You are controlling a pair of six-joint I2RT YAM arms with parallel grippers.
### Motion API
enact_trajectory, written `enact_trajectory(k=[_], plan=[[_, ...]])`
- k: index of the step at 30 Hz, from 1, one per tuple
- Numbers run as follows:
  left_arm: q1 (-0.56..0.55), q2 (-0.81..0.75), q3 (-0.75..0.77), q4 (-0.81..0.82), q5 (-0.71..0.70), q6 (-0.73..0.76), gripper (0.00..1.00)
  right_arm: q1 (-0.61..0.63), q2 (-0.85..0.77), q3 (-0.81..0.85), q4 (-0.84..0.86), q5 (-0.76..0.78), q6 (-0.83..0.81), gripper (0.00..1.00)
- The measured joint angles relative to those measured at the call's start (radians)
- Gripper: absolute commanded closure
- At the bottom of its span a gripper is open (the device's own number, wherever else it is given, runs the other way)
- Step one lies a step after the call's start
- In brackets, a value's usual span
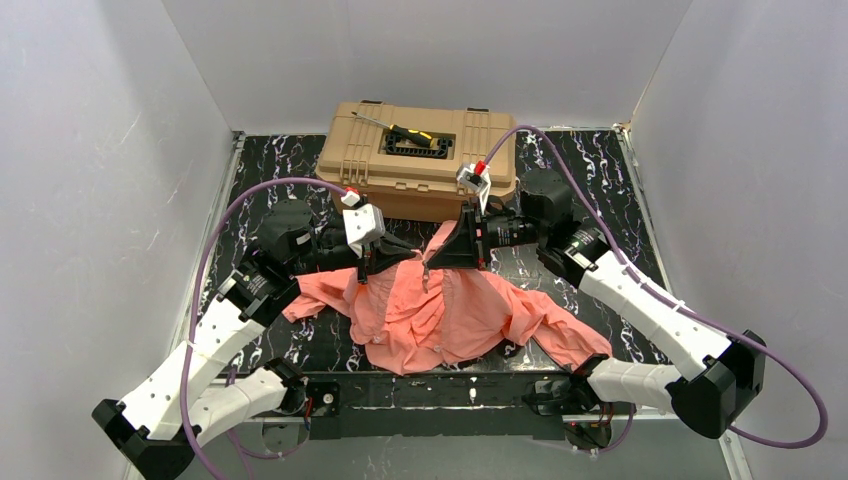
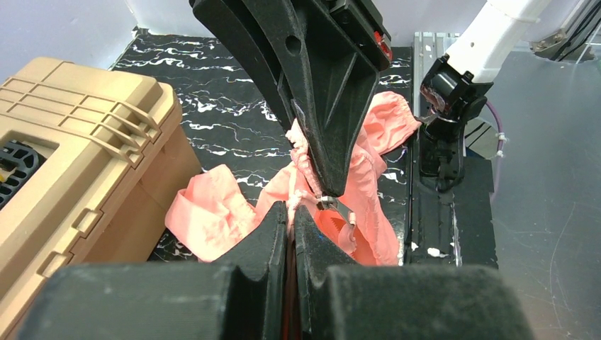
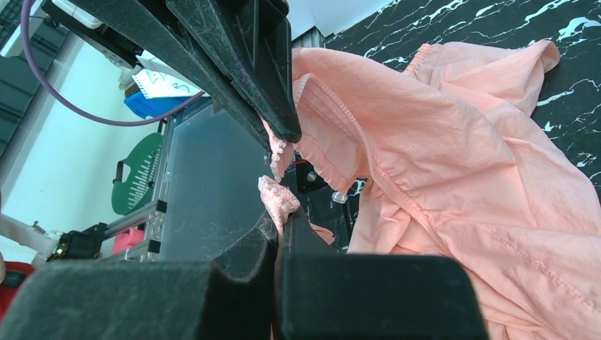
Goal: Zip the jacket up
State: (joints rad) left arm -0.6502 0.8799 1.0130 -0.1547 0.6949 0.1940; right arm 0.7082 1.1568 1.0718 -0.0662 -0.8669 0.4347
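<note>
Squinting past black fingers (image 2: 326,106) hiding most of the zipper (image 2: 329,203), I see left tool (image 1: 362,272) and right tool (image 1: 428,264) each pinching the jacket (image 1: 450,315), crumpled on the table (image 1: 255,165) before the tan toolbox (image 1: 420,170).

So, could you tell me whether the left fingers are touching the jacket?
Touching. The left wrist view shows the left gripper shut on the jacket, pink fabric pinched between its fingers.
</note>
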Motion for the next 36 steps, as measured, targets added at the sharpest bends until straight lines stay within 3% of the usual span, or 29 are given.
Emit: enact_trajectory(k=[36], plan=[[-0.002,0.0,0.0,-0.004,-0.045,0.015,1.0,0.015,-0.021,-0.039,0.046,0.063,0.011,0.99]])
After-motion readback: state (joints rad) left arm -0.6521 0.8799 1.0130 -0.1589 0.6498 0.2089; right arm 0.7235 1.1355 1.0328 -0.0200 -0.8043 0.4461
